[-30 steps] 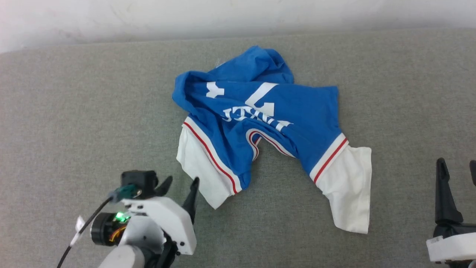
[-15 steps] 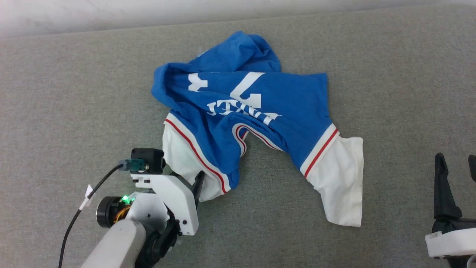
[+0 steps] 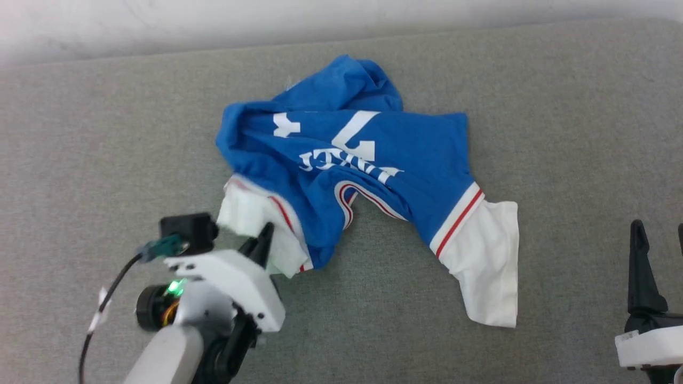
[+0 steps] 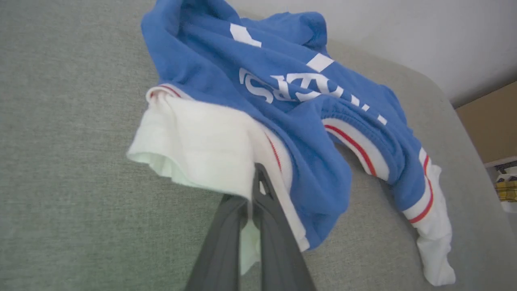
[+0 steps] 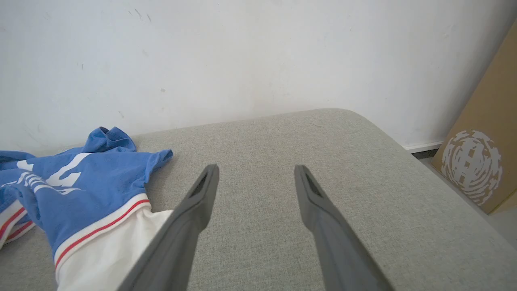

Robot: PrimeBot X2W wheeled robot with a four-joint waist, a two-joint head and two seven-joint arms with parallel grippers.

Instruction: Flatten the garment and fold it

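Left gripper [image 3: 260, 239]: pinching a white sleeve [image 3: 243, 213] of the blue jersey [image 3: 384, 170];
Right gripper [image 5: 254, 171]: fingers spread, over grey upholstery [image 5: 282, 133]

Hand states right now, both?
Left hand: closed on the white sleeve of the jersey.
Right hand: open, holding nothing.

garment [image 3: 373, 154]: royal blue body, white short sleeves, thin red stripe inside a white band at sleeve seams and collar, white number and lettering. padded surface [image 3: 106, 138]: plain grey weave. wall [image 5: 242, 60]: off-white, few scuffs. left pincer [image 3: 259, 240], right pincer [image 3: 659, 229]: black fingers, white housings, green LED on left. cardboard box [image 5: 480, 161]: tan, white mottled round print.
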